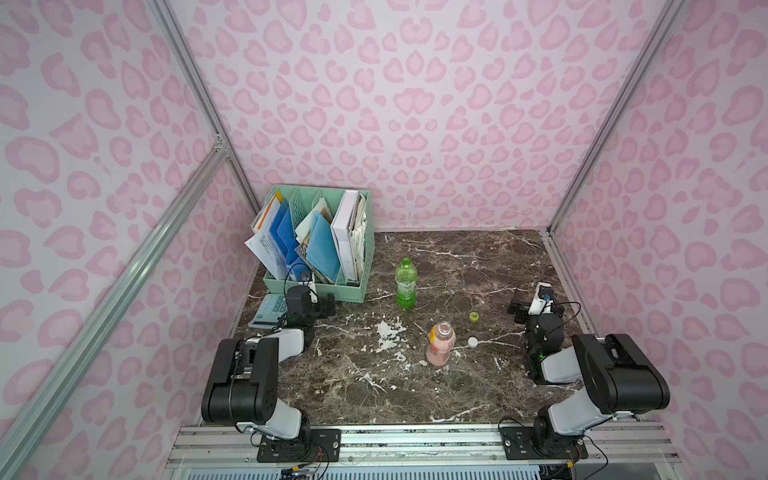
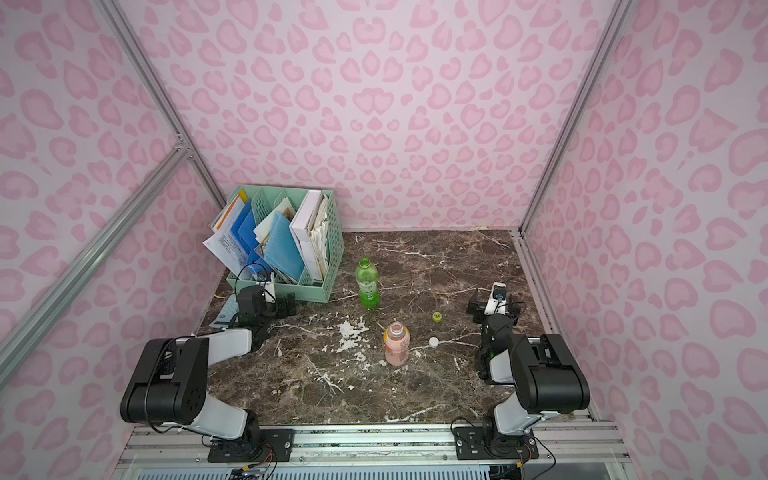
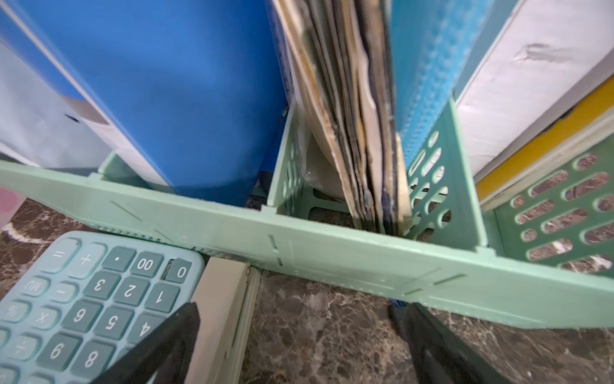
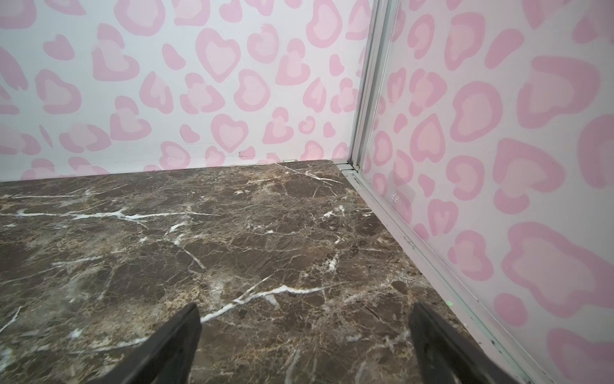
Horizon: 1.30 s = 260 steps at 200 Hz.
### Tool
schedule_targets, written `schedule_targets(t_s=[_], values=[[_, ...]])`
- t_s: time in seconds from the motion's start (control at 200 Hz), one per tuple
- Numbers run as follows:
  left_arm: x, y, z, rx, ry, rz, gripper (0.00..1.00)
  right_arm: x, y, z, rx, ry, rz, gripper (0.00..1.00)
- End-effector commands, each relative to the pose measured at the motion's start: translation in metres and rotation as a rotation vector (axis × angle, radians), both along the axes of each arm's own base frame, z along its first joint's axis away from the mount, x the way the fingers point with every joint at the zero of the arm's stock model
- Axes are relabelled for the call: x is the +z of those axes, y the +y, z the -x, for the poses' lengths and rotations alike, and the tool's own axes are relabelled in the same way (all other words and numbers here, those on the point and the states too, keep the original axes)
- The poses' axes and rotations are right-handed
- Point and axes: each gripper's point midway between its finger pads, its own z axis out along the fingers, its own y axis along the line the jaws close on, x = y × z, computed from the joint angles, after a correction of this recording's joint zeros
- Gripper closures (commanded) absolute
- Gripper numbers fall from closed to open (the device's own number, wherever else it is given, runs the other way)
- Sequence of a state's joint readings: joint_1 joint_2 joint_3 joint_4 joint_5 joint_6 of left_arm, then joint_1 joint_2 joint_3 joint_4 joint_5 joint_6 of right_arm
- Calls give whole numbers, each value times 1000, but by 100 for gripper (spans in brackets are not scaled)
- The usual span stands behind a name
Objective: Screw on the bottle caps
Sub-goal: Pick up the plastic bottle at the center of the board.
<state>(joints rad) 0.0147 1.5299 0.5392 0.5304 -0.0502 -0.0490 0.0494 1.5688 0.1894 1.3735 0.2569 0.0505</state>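
Note:
Both top views show the green bottle (image 1: 406,282) (image 2: 367,284) upright and uncapped mid-table. The shorter pink bottle (image 1: 441,345) (image 2: 397,345) stands nearer, also uncapped. To its right on the marble lie the yellow-green cap (image 1: 473,316) (image 2: 436,316) and the white cap (image 1: 472,342) (image 2: 433,342). My left gripper (image 1: 326,305) (image 3: 295,319) rests open and empty at the far left, well away from the bottles. Open and empty too, my right gripper (image 1: 517,306) (image 4: 304,316) sits right of the caps. Neither wrist view shows a bottle or cap.
A mint file organizer (image 1: 332,286) (image 3: 332,252) full of folders and papers stands at the back left, just ahead of the left gripper. A teal calculator (image 1: 266,311) (image 3: 83,299) lies beside it. Pink patterned walls enclose three sides, with a metal rail (image 4: 415,246) along the right edge.

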Motion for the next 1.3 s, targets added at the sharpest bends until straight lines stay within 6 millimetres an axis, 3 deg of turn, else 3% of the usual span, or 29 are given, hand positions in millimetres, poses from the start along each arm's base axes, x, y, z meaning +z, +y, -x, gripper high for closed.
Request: schedule_targets(t_s=[0.0,0.805,0.93,1.03,1.11,1.195,1.295], values=[[4,0,-1,-8,-14,-7,1,6,-3,1,-19,-24,-1,1],[6,0,-1,-8,-22,-7,1,5,-3,1,-19,-22,-1,1],[25,-7,1,-40,37,7,1,9,-1,3,-7,-38,2,1],[43,-22,12,-94,-3,2,1,25,5,8,16,-57,17,1],[69,-36,22,-125,-60,-12,1,41,9,14,25,-73,23,1],[99,-52,36,-157,-119,-23,1,57,29,11,108,-21,33,1],[126,-75,55,-206,-177,50,1,94,58,16,232,5,-32,1]])
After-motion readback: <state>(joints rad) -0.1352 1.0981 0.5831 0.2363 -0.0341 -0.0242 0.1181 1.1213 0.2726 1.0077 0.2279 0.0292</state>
